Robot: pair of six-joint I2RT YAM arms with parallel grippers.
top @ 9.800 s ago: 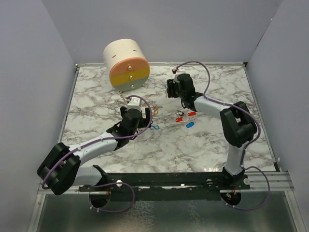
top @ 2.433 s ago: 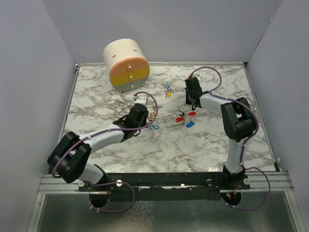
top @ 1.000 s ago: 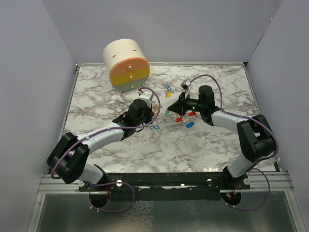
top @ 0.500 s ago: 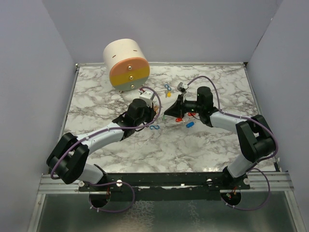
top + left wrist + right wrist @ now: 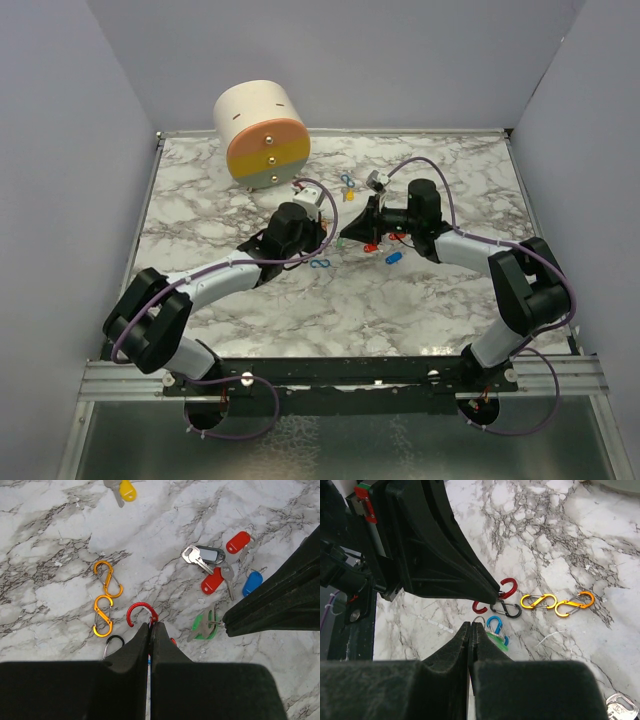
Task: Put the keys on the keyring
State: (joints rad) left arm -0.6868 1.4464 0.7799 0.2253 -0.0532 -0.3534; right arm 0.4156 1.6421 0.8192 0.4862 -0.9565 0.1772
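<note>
While the left tool (image 5: 151, 626) is clenched on a red clip (image 5: 135, 611), the right tool (image 5: 226, 625) pinches the green key (image 5: 204, 630) just beside it. The other keys (image 5: 213, 581) lie on the table (image 5: 60, 545).

The work surface is a flat rectangular tabletop of white marble-pattern laminate with grey veining (image 5: 400, 300). It is enclosed on three sides by plain, matte, pale lavender-grey panels: left wall (image 5: 60, 150), back wall (image 5: 400, 60) and right wall (image 5: 590, 130). A cream cylindrical drawer unit (image 5: 262, 135) lies on its side at the rear left corner of the tabletop. Its round face is banded orange, yellow and grey-green, with a small brass knob on each band. A black perforated metal rail (image 5: 350, 372) runs along the near edge. Below it lies a textured grey metal sheet (image 5: 350, 445). Lighting is even and diffuse; shadows are soft.
</note>
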